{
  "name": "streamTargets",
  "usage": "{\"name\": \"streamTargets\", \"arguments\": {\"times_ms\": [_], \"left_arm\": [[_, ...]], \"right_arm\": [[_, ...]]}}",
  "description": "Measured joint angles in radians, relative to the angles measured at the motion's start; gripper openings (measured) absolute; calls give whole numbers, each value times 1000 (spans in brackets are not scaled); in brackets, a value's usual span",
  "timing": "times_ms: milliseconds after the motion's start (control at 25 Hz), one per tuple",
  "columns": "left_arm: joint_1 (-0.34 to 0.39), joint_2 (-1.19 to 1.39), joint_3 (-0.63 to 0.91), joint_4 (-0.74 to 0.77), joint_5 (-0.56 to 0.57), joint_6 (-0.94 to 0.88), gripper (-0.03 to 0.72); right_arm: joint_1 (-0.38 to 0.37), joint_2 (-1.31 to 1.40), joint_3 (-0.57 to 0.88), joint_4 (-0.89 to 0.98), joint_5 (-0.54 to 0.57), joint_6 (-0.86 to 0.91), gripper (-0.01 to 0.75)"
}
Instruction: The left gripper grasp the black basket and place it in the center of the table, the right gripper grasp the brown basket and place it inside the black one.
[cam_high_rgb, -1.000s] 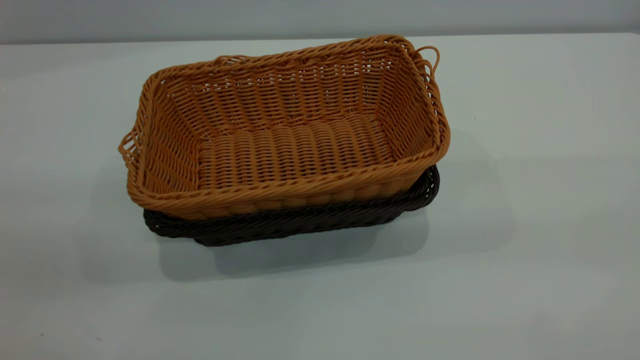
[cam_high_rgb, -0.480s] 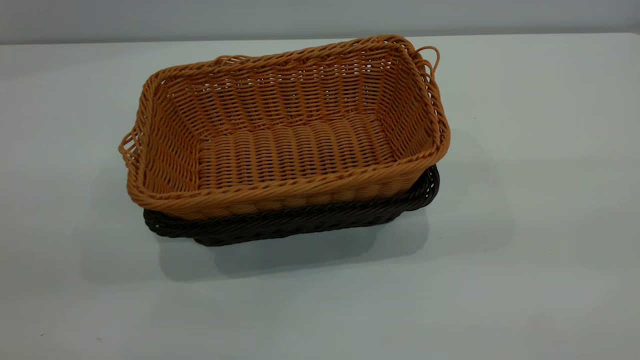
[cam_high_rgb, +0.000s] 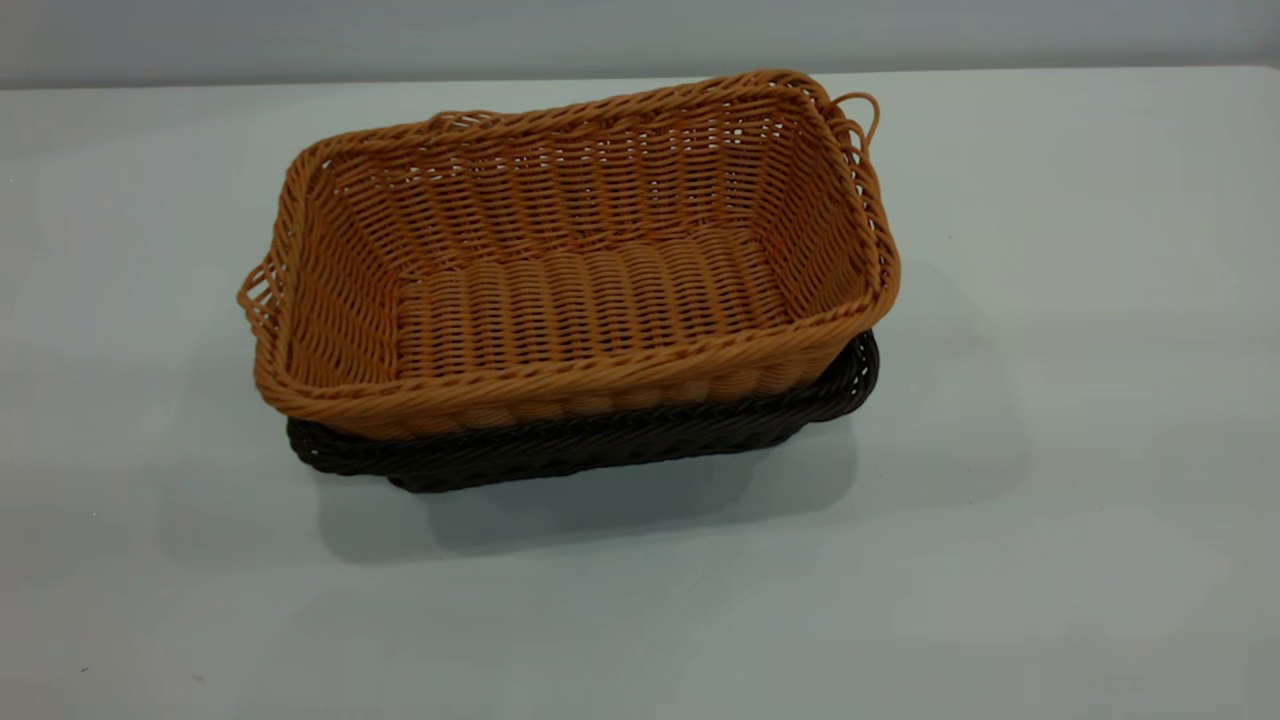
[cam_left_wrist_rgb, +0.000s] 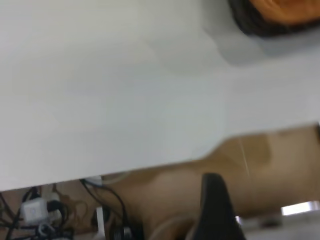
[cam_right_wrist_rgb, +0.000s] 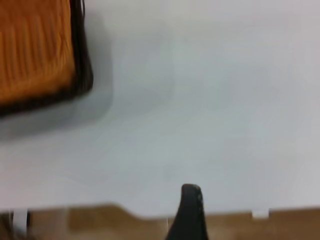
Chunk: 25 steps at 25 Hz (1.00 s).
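**Brown basket nested in black basket**

At the frame's centre the brown basket (cam_high_rgb: 570, 260) sits inside the black basket (cam_high_rgb: 600, 445) on the white surface (cam_high_rgb: 1050, 420). Both arms are out of that view; whether either gripper's fingers are spread cannot be told.

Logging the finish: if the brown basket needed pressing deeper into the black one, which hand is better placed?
Right, probably: the right hand hangs at the table edge with the brown basket near; the left hand sits beyond the edge, farther off.
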Motion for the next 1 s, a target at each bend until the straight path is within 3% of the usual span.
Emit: {"name": "streamTargets", "arguments": {"times_ms": [240, 1000], "left_arm": [[95, -165, 0, 0, 11, 0, 453], [95, -271, 0, -3, 17, 0, 453]], "right_arm": [[-3, -224, 0, 2, 12, 0, 565], [-3, -255, 0, 12, 18, 0, 565]]}}
